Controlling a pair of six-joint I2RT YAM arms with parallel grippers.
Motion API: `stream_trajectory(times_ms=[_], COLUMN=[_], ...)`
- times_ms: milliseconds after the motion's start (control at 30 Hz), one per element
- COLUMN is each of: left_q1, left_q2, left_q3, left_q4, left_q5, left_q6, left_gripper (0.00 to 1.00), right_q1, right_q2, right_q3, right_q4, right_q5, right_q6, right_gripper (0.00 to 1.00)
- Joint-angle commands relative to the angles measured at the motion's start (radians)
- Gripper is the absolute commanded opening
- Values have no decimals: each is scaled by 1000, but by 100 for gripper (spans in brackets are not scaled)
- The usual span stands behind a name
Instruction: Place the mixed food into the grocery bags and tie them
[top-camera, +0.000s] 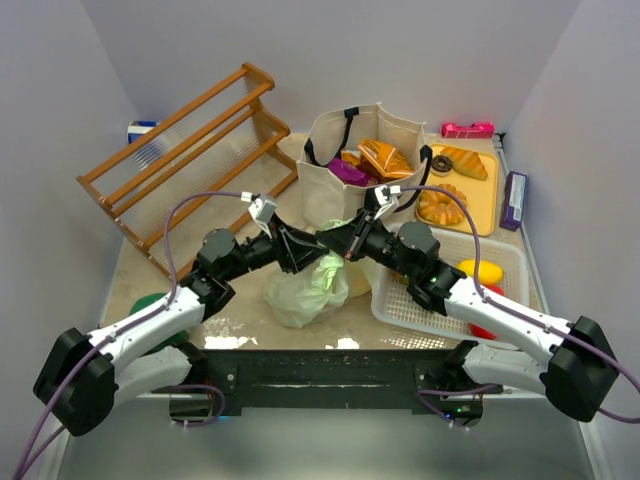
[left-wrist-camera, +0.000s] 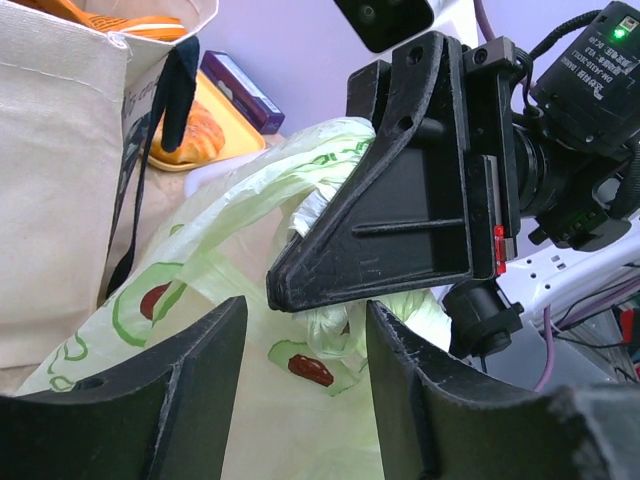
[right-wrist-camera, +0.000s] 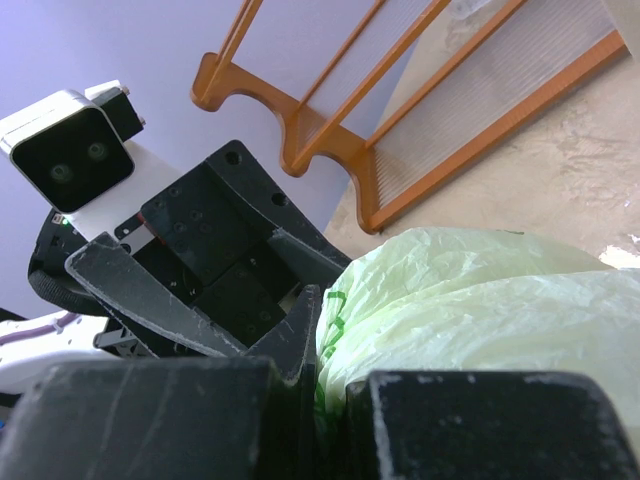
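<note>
The pale green plastic bag (top-camera: 303, 291) sits bunched at the table's middle, between both arms. My right gripper (top-camera: 347, 243) is shut on a fold of the bag (right-wrist-camera: 480, 300) near its top. My left gripper (top-camera: 305, 246) is open; its fingers (left-wrist-camera: 200, 385) stand either side of the bag's twisted plastic (left-wrist-camera: 215, 250), right below the right gripper (left-wrist-camera: 400, 200). The beige canvas tote (top-camera: 340, 195) stands behind, holding an orange packet (top-camera: 385, 158) and a purple packet (top-camera: 346, 171). A yellow toy fruit (top-camera: 480, 270) lies in the white mesh basket (top-camera: 420, 305).
A wooden rack (top-camera: 190, 150) leans at the back left. A yellow tray (top-camera: 483, 205) with donuts and bread is at the back right, with a purple box (top-camera: 515, 200) beside it. A dark green bundle (top-camera: 150, 303) lies by the left arm. The tote's wall (left-wrist-camera: 50, 160) is close on the left gripper's left.
</note>
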Motion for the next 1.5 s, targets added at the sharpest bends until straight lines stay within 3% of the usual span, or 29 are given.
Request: stream_trajectory(times_ms=[0, 167, 367, 467, 567, 600, 733, 800, 900, 1067, 1300, 1467], left_q1=[6, 6, 6, 6, 8, 6, 6, 6, 6, 6, 6, 8], left_q2=[29, 33, 14, 29, 46, 51, 51, 51, 54, 52, 40, 30], left_q3=[11, 8, -3, -9, -8, -8, -8, -8, -6, -3, 0, 1], left_q4=[110, 124, 130, 157, 174, 176, 171, 171, 171, 158, 127, 101], left_q5=[50, 64, 52, 72, 97, 103, 110, 117, 124, 120, 106, 97], left_q6=[-34, -46, -51, -66, -78, -81, -80, -80, -81, -72, -55, -46], left_gripper=[46, 25, 7, 0, 0, 0, 0, 0, 0, 0, 0, 0], right_q1=[-6, -8, -13, -13, -13, -13, -13, -14, -14, -13, 4, 139], right_q2=[-6, -11, -11, -12, -23, -34, -89, -126, -190, -325, -399, -365], right_q3=[-2, -7, -7, 6, 30, 38, 61, 64, 84, 101, 95, 95], right_q4=[65, 59, 58, 32, -33, -56, -186, -226, -373, -508, -645, -665], right_q5=[-20, -16, -19, -20, -10, -2, 36, 50, 96, 158, 100, 107], right_q6=[3, 5, 5, -13, -40, -46, -76, -87, -110, -150, -202, -173], right_gripper=[0, 0, 0, 0, 2, 18, 60, 70, 75, 76, 66, 59])
